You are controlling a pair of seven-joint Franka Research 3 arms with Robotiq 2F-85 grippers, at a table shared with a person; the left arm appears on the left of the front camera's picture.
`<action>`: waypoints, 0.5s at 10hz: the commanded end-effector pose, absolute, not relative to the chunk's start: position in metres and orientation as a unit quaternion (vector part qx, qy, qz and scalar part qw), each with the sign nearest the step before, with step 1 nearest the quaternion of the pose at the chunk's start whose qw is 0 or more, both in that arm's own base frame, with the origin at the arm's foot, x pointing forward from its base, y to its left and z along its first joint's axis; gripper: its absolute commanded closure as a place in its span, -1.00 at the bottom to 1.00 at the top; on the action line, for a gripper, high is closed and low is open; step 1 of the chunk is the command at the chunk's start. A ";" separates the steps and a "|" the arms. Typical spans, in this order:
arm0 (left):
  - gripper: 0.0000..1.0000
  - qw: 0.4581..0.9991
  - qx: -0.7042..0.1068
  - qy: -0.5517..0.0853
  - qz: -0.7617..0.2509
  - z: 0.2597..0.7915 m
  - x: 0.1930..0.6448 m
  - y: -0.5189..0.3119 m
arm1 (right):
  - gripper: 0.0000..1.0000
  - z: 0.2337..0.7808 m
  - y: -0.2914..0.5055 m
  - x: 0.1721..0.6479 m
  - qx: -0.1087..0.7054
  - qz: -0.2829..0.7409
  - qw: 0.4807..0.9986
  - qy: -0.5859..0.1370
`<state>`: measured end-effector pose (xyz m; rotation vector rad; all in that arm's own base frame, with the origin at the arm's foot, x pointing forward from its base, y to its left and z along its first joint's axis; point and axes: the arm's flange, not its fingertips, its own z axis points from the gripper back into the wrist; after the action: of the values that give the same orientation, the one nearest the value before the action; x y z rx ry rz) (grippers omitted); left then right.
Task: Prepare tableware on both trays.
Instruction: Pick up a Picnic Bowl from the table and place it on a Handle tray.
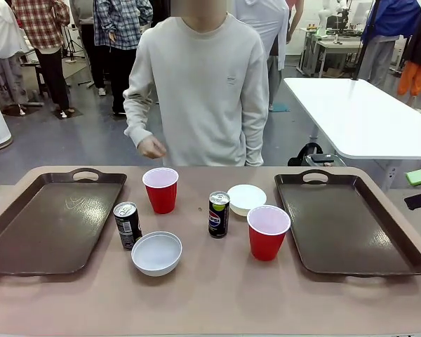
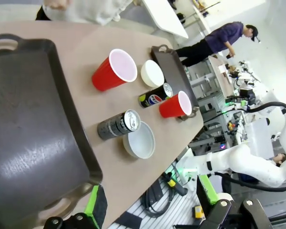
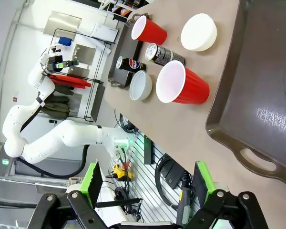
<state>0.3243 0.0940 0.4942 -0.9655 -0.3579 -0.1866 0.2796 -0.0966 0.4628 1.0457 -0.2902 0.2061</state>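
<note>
nothing sits on a tray yet. the left tray (image 1: 49,225) and the right tray (image 1: 344,225) lie at the two ends of the tabletop (image 1: 217,309), and all the tableware (image 1: 219,214) stands between them. the left end effector (image 2: 150,210) and the right end effector (image 3: 148,186) are both spread wide and hold nothing. a good start, i think: the left one takes the left can (image 1: 128,225), just beside its tray, and the right one takes the near red cup (image 1: 268,232). keep each one straight up, as tall things tip easily.
</note>
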 end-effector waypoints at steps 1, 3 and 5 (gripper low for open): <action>-1.00 0.863 -0.466 -0.173 -0.089 0.495 0.325 0.096 | -1.00 0.462 -0.097 0.282 0.503 0.106 0.845 -0.143; -1.00 0.863 -0.466 -0.173 -0.089 0.495 0.325 0.096 | -1.00 0.463 -0.097 0.280 0.497 0.098 0.851 -0.138; -1.00 0.863 -0.466 -0.173 -0.089 0.495 0.325 0.096 | -1.00 0.496 -0.031 0.314 0.427 0.109 0.888 -0.130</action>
<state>0.3245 0.0939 0.4942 -0.9654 -0.3571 -0.1871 0.2938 -0.0622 0.4794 0.9598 -0.2751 0.2457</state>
